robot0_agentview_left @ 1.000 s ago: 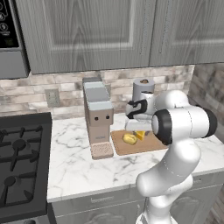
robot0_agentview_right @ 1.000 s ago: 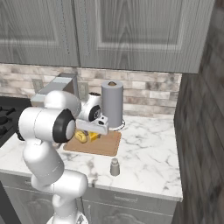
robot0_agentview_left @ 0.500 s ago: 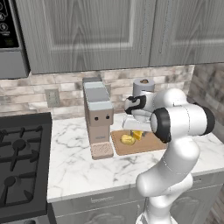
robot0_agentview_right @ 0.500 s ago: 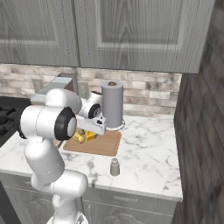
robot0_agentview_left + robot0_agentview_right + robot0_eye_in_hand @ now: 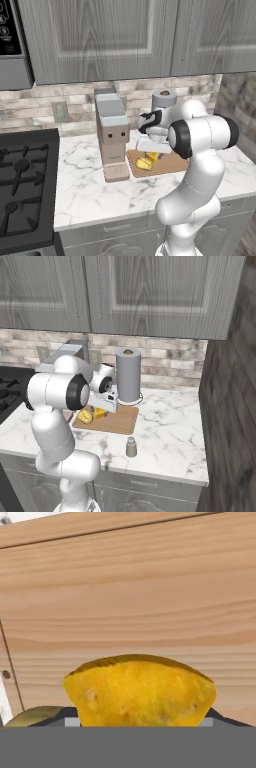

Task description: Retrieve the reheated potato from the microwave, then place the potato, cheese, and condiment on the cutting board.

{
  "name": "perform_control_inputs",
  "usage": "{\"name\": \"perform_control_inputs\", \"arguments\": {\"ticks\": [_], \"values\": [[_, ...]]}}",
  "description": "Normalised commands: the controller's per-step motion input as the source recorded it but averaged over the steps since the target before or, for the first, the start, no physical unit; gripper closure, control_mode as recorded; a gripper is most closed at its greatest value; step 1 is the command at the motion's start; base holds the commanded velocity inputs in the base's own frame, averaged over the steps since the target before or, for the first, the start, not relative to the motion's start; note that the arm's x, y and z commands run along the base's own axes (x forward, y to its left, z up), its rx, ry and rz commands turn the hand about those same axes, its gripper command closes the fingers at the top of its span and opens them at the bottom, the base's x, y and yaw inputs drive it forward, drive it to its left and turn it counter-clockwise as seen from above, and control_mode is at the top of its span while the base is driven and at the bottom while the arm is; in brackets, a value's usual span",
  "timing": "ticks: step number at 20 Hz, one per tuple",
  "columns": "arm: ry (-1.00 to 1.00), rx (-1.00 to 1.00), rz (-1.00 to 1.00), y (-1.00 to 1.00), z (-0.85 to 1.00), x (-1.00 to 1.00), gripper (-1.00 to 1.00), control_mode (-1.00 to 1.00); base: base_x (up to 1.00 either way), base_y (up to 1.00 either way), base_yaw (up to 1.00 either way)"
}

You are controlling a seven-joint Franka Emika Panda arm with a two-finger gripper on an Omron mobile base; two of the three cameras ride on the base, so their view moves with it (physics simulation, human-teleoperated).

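I read no brand or lettering anywhere; the microwave (image 5: 11, 45) at ten o'clock in the left base view carries small white key marks, too small to make out.

In that view my tool (image 5: 150, 150) hangs just over the cutting board (image 5: 172, 164), which lies on the marble worktop (image 5: 90, 185) just beside the boxy tan machine (image 5: 112, 135). The potato (image 5: 143, 164) sits on the board's near left part, with the cheese (image 5: 153, 156) at its two o'clock, under the tool.

The right base view adds a small grey shaker (image 5: 131, 447) standing on the worktop at five o'clock from the board, apart from it, and the paper towel roll (image 5: 128, 376) upright at the board's twelve o'clock.

The hand view looks along the board's wood grain; the orange-yellow wedge fills the six o'clock area right at my fingertips, and a pale rounded sliver of potato (image 5: 35, 716) peeps in at seven o'clock. The fingers show beside the wedge, but I cannot tell whether the jaws clamp it or stand apart around it.
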Motion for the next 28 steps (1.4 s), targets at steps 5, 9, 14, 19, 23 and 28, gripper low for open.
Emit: {"name": "perform_control_inputs", "arguments": {"ticks": [5, 9, 14, 19, 23, 28], "values": [[0.00, -0.06, 0.00, 0.00, -0.31, 0.08, 1.00, -1.00, 0.00, 0.00, 0.00], [0.00, -0.11, 0.00, -0.15, -0.18, 0.00, 1.00, -1.00, 0.00, 0.00, 0.00], [0.00, -0.07, 0.00, -0.24, -0.11, 0.00, 1.00, -1.00, 0.00, 0.00, 0.00], [0.00, -0.03, 0.00, -0.24, -0.04, -0.02, -1.00, -1.00, 0.00, 0.00, 0.00], [0.07, 0.00, -0.03, -0.17, -0.01, -0.03, -1.00, -1.00, 0.00, 0.00, 0.00], [0.07, -0.01, -0.08, -0.05, 0.00, 0.00, -1.00, -1.00, 0.00, 0.00, 0.00]]}}
